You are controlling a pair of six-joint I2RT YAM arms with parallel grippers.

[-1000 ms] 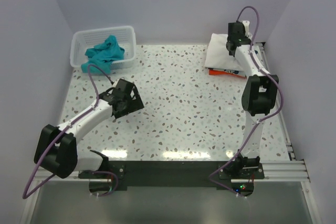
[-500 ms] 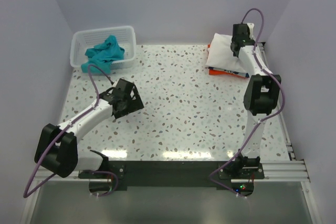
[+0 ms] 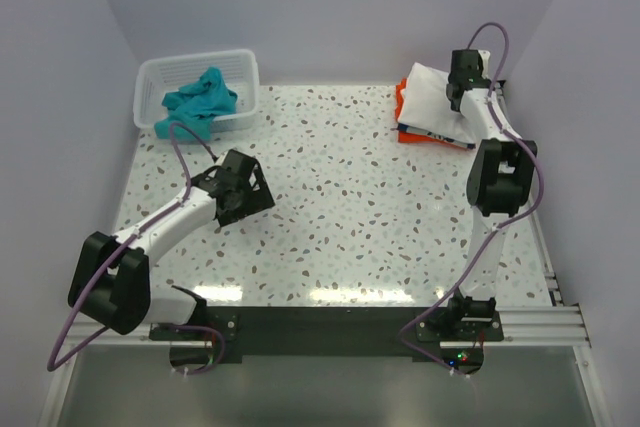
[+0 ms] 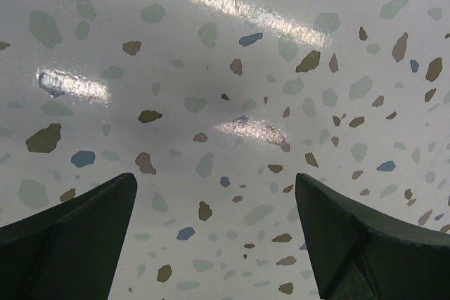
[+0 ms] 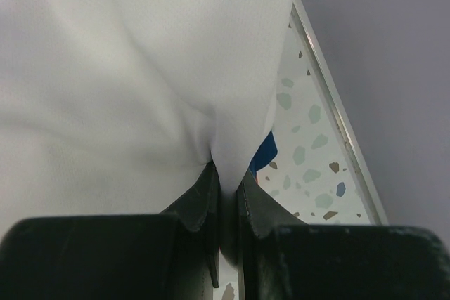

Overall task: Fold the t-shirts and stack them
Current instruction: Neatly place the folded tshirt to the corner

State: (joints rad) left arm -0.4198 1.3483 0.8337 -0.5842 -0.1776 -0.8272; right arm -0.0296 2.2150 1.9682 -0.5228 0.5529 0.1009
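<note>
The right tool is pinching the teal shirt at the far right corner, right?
No: the right tool is pinching the white shirt at the far right corner, as the right wrist view shows; the teal shirt lies in the basket.

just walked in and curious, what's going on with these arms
The right gripper is shut on a fold of the white t-shirt, which lies on top of the orange t-shirt and navy t-shirt at the far right corner. The left gripper hangs open over the table. The teal t-shirt sits crumpled in the basket, not yet folded.
</note>
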